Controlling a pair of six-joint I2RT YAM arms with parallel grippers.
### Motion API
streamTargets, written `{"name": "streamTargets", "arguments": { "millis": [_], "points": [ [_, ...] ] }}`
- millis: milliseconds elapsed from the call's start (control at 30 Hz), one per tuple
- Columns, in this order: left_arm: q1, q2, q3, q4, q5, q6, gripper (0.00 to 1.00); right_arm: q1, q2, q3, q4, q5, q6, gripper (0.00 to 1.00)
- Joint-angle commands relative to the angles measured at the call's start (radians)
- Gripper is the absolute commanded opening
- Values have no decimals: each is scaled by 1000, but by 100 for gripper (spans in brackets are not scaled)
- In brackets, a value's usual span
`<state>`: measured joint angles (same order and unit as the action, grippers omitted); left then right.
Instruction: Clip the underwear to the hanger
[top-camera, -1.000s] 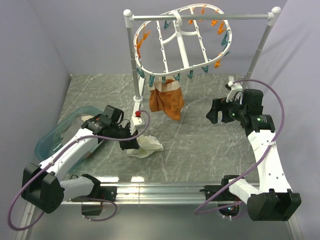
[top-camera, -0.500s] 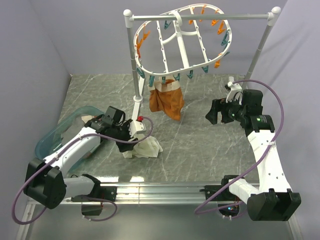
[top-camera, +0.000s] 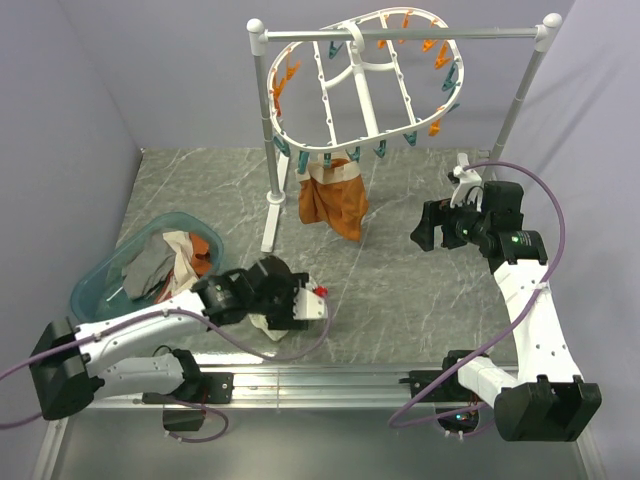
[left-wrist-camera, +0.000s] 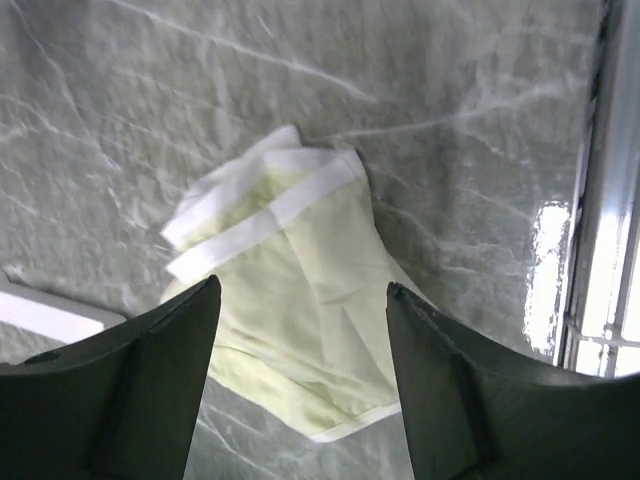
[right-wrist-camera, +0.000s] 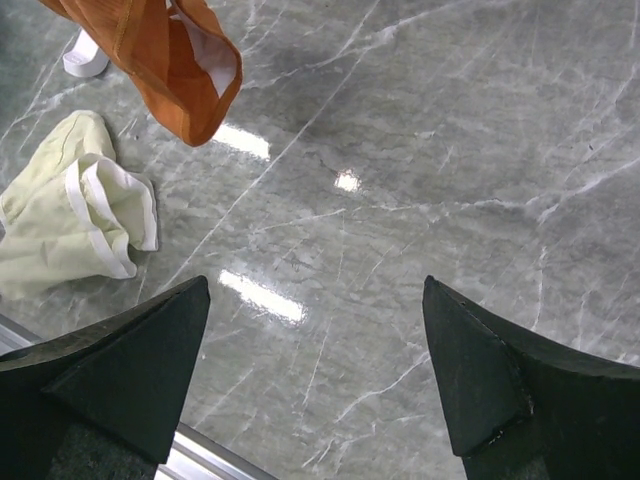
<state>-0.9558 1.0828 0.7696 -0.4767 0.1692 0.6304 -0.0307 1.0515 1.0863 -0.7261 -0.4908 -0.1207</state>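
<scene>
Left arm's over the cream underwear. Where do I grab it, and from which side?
Grip the doubled white waistband of the underwear, straight down from above. It lies crumpled flat on the table; that folded band looks the thickest ridge, and the open left gripper hangs over it.

The pale cream-yellow fabric briefs (left-wrist-camera: 300, 300) lay on the grey marble table (left-wrist-camera: 480, 150), between the left gripper (left-wrist-camera: 300, 290)'s fingers (left-wrist-camera: 150, 380) and beyond their tips. They lay ahead and outward of one right gripper (right-wrist-camera: 315, 285) finger (right-wrist-camera: 120, 370), the orange-brown cloth garment (right-wrist-camera: 160, 70) hanging farther beyond.
</scene>
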Motion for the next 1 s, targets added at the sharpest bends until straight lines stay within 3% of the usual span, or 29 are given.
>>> {"name": "streamTargets", "arguments": {
  "millis": [0,133,167,233,300,400,533,700,833,967],
  "points": [
    [-119,31,-71,142,-282,-83,72,-6,1,0,27,8,-5,93],
    [-289,58,-168,295,-478,-101,72,-8,2,-2,27,11,-7,93],
    [-335,87,-153,297,-494,-127,66,-6,-1,-5,30,11,-4,93],
    [-340,106,-139,280,-469,-158,64,-6,-1,-5,30,12,-2,93],
    [-340,136,-96,256,-412,-210,55,-8,1,-2,28,12,-2,93],
    [-328,175,-43,211,-282,-265,44,-8,2,3,27,20,-2,94],
    [-302,206,-16,179,-127,-304,44,-9,-1,-2,28,31,-4,94],
    [-247,297,17,194,-89,-319,49,-11,1,-6,31,24,0,93],
    [-138,394,91,179,-27,-322,46,-14,2,-2,28,31,-2,94],
    [-115,456,123,191,-43,-304,45,-15,-5,-9,27,40,-5,93]
  ]
}}
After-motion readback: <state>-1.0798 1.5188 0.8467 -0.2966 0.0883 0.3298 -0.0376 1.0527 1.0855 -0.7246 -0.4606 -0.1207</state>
